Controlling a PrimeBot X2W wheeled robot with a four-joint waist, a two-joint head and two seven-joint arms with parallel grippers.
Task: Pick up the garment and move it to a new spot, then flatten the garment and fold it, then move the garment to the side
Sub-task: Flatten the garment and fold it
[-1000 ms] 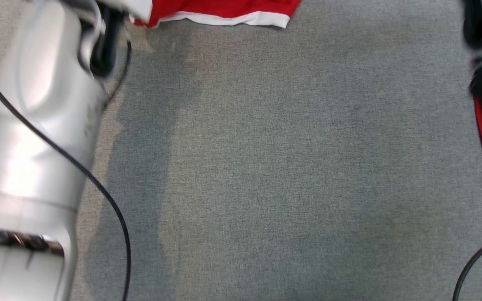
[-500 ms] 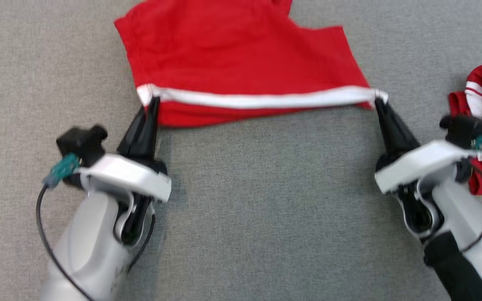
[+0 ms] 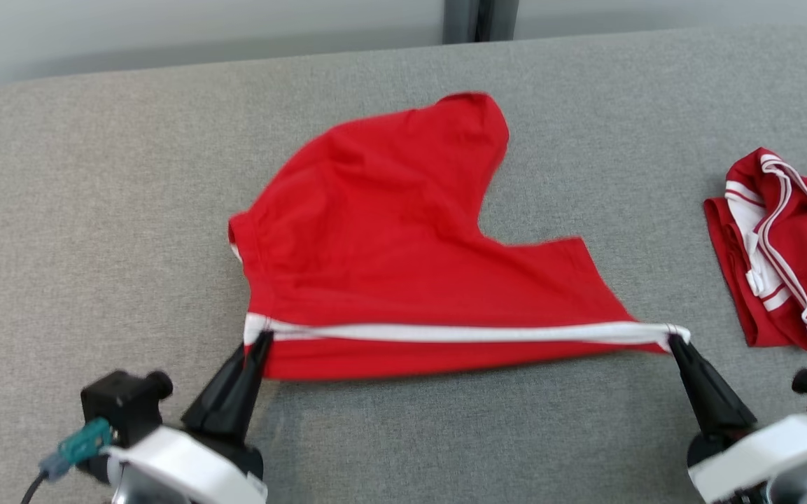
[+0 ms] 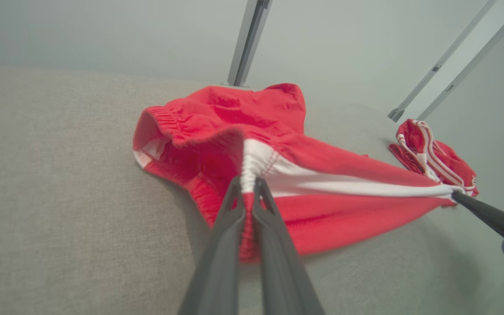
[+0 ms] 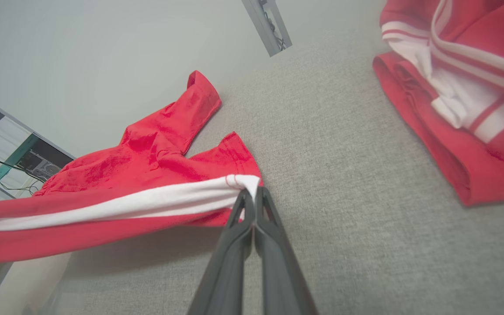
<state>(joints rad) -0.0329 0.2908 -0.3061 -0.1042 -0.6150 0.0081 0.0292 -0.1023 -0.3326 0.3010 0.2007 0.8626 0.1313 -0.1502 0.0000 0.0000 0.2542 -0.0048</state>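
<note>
Red shorts (image 3: 389, 238) lie centred on the table (image 3: 95, 210), their white stripe (image 3: 466, 333) taut between the left gripper (image 3: 260, 343) at 7 o'clock and the right gripper (image 3: 676, 341) at 4 o'clock, each clamped on an end.

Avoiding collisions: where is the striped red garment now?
The striped garment lies at the head view's right edge on the grey surface, beyond the right tool, apart from the held garment.

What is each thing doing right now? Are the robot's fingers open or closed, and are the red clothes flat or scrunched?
Red garment: near edge pulled taut, far part rumpled on the grey surface.
Left fingers: shut, pinching one end of the white stripe.
Right fingers: shut, pinching the stripe's other end.
Striped garment: bunched at the right, untouched.
</note>
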